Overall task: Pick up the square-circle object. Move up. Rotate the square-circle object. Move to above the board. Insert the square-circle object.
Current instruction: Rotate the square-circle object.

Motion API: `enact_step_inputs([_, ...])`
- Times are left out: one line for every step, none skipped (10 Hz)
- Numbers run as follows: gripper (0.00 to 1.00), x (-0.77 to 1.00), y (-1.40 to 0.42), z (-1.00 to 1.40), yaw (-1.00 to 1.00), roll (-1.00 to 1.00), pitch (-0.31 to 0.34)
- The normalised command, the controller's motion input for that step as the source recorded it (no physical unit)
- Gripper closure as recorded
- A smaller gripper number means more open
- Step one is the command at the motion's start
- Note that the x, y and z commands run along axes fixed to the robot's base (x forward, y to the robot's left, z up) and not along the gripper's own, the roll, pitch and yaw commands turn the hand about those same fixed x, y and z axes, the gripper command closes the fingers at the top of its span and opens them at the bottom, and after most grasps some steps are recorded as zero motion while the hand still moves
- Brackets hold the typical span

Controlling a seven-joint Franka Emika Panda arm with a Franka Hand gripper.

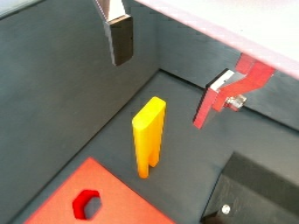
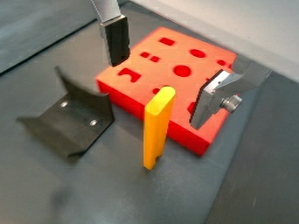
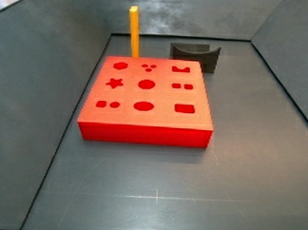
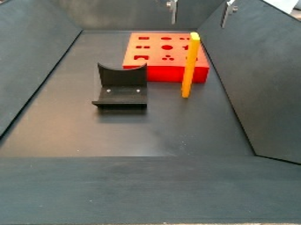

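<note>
The square-circle object [image 2: 156, 127] is a long orange-yellow bar standing upright on the dark floor, close against one side of the board [image 2: 176, 66]. Its pronged end is down in a wrist view [image 1: 149, 136]. The board is a flat red block with many shaped holes. Both side views show the bar [image 3: 133, 32] [image 4: 188, 63] beside the board [image 3: 144, 98] [image 4: 159, 48]. My gripper [image 2: 163, 68] is open and empty, well above the bar, one finger to each side. It also shows in a wrist view [image 1: 172, 66] and at the top edge of a side view [image 4: 200, 9].
The dark fixture [image 2: 70, 118] stands on the floor next to the board, also seen in both side views [image 3: 194, 55] [image 4: 120, 83]. Sloping dark bin walls [image 4: 35, 79] enclose the floor on all sides.
</note>
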Motion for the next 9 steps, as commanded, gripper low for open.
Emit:
enact_step_inputs([0.00, 0.03, 0.02, -0.05, -1.00, 0.01, 0.008])
enact_step_inputs([0.00, 0.03, 0.02, -0.05, -1.00, 0.01, 0.009])
enact_step_inputs([0.00, 0.03, 0.02, -0.04, -1.00, 0.01, 0.009])
enact_step_inputs([0.00, 0.04, 0.02, -0.04, -1.00, 0.01, 0.009])
enact_step_inputs([0.00, 0.04, 0.02, -0.03, -1.00, 0.01, 0.009])
enact_step_inputs([0.00, 0.04, 0.02, -0.03, -1.00, 0.01, 0.009])
enact_step_inputs([0.00, 0.04, 0.02, -0.03, -1.00, 0.01, 0.010])
enact_step_inputs([0.00, 0.04, 0.02, -0.03, -1.00, 0.01, 0.010])
enact_step_inputs([0.00, 0.04, 0.02, -0.03, -1.00, 0.01, 0.011])
